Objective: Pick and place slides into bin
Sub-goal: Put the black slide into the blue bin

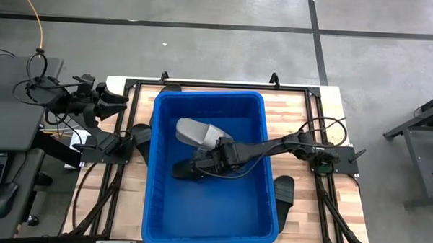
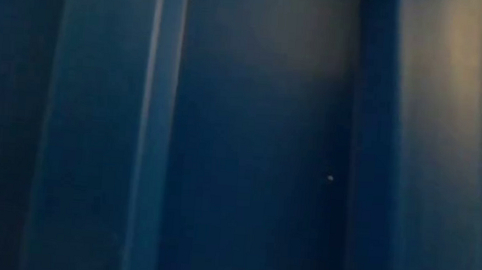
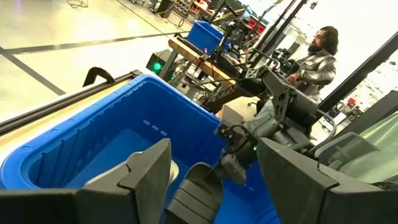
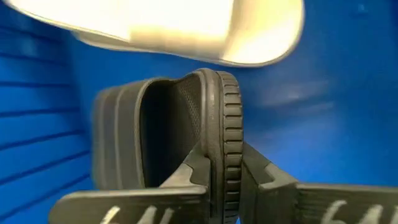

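Inside the ridge-walled blue plastic bin [image 1: 151,162], the right claw [image 4: 217,186] pinches the ribbed rubbery edge of a black slide [image 4: 186,130] beside a pale grey slide [image 1: 196,132].

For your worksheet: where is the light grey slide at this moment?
In the high view the light grey slide lies inside the blue bin, toward its far left part, beside the black slide clamped in the right pincer.
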{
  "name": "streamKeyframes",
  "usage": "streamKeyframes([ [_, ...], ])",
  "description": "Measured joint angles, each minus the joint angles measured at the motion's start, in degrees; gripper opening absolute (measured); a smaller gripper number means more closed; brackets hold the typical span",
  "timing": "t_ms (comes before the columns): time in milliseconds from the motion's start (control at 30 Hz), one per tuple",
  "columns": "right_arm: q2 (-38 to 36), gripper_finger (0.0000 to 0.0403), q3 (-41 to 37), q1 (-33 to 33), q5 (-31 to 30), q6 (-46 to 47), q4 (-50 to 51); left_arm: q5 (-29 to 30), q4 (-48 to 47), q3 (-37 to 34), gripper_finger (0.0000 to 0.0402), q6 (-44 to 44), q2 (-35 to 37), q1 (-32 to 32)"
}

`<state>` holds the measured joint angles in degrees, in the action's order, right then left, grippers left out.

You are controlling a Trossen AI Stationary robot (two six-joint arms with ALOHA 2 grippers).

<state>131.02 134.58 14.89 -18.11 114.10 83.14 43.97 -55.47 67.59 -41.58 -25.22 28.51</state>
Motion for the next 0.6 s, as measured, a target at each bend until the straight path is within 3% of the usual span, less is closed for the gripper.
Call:
streamKeyframes([
  [333,3.76,0.0011,-0.05,-1.42,9.7,-4.94,2.86,0.07,0.02,0.0,0.023,0.96,0.01,0.0],
  [600,4.33,0.0014,-0.07,-3.84,12.47,-10.1,3.97,0.13,0.05,0.0,0.023,1.07,-0.01,0.0],
])
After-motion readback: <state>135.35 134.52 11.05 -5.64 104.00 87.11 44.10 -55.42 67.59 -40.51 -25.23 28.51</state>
